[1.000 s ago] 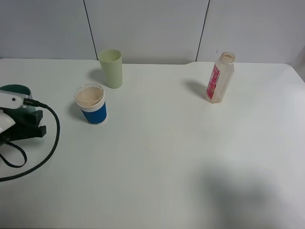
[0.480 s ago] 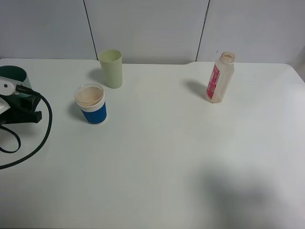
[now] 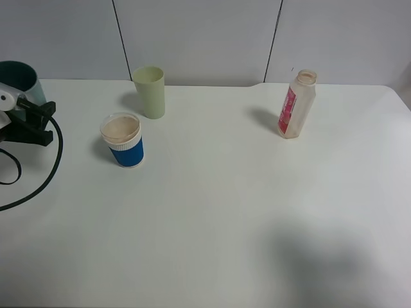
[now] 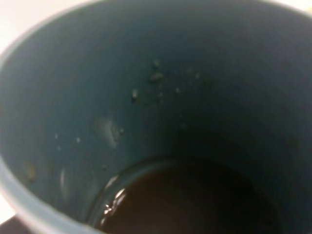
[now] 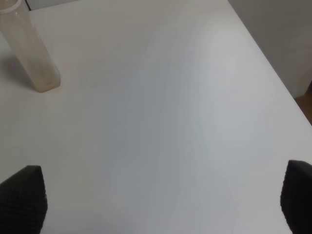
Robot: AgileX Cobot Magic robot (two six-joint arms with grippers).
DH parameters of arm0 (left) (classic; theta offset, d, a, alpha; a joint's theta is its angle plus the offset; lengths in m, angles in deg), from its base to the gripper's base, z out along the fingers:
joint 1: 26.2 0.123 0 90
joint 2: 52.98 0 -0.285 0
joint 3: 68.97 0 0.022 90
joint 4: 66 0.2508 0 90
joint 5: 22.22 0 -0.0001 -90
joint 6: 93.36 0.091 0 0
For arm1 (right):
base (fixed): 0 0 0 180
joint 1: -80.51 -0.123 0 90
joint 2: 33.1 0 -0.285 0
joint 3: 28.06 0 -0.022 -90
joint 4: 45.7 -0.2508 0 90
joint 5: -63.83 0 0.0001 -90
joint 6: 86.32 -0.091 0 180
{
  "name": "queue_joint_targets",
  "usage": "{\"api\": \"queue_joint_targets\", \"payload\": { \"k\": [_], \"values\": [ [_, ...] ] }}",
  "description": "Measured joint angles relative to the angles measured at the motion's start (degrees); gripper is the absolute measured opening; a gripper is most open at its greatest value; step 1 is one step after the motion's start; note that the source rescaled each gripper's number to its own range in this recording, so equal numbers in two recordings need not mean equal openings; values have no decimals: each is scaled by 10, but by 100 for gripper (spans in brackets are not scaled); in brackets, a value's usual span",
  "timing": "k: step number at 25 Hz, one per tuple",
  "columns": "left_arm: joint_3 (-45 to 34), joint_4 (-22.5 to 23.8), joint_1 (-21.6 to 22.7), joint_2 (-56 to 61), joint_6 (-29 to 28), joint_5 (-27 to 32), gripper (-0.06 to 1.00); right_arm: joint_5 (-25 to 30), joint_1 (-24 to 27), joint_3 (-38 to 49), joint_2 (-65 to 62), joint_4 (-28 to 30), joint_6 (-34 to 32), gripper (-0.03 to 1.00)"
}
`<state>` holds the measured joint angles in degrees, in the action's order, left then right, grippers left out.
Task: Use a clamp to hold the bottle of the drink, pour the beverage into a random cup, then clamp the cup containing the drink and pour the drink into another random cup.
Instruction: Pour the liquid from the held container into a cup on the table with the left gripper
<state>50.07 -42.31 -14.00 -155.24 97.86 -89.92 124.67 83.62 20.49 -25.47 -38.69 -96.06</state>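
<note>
A white bench under a grey panelled wall carries everything. At its far left edge the left claw is clamped on the teal cup, which is upright and looks held clear of the surface. The right claw hangs with its pads wide apart, gripping nothing, apart from the bottle, which stands upright at the right rear. A blue cup and a pale green cup stand between, nearer the left claw. Inside the teal cup lies the beverage, a shallow dark pool. So the first pour seems done and the cup is clamped. Carrying it over another cup and tipping it remain.
</note>
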Motion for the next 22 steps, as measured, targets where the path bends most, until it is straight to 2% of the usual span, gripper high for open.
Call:
{"api": "queue_joint_targets", "payload": {
  "k": [4,18,22],
  "values": [
    [30,34,1,0,-19,37,1,0,0,0,0,0,0,97],
    [119,92,1,-1,-58,151,1,0,0,0,0,0,0,97],
    [158,122,1,1,-86,193,1,0,0,0,0,0,0,97]
  ]
}}
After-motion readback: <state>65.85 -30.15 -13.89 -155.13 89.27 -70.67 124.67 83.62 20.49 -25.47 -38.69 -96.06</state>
